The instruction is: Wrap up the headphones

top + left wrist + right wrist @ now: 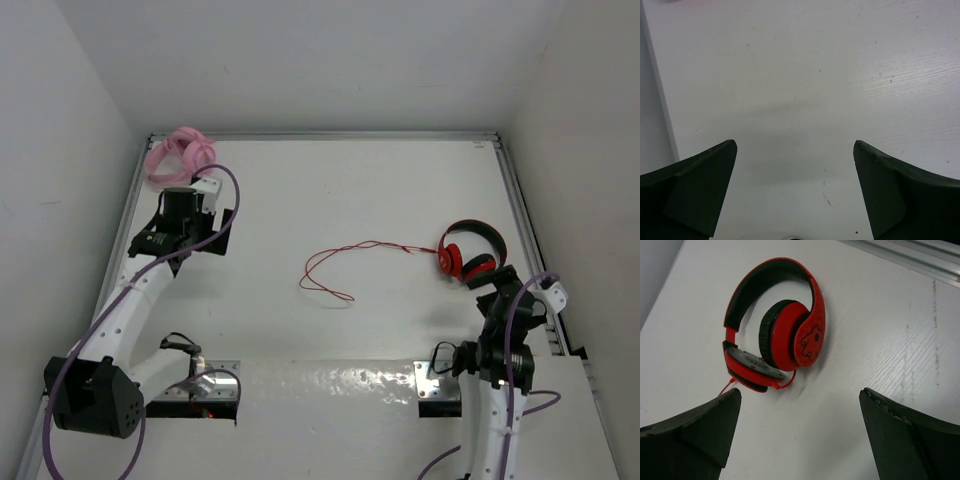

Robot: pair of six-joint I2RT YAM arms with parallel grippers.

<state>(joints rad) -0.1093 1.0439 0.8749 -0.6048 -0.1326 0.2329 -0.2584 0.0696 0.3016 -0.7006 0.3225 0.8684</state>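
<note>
The red headphones [470, 255] lie on the white table [350, 190] at the right, one earcup folded in under the black-and-red headband. Their thin red cable [345, 250] trails left from them and ends in a loose loop near the table's middle. My right gripper [495, 283] hovers just on the near side of them, open. In the right wrist view the headphones [785, 335] lie ahead of and slightly left of the open right gripper [797, 392], untouched. My left gripper [200, 235] is far off at the back left; the left wrist view shows the left gripper [795, 145] open over bare table.
A pink coiled bundle [180, 155] sits in the back left corner, just beyond the left arm. Aluminium rails [520, 215] border the table at the right, back and left, with white walls behind them. Metal brackets [215, 385] sit at the near edge.
</note>
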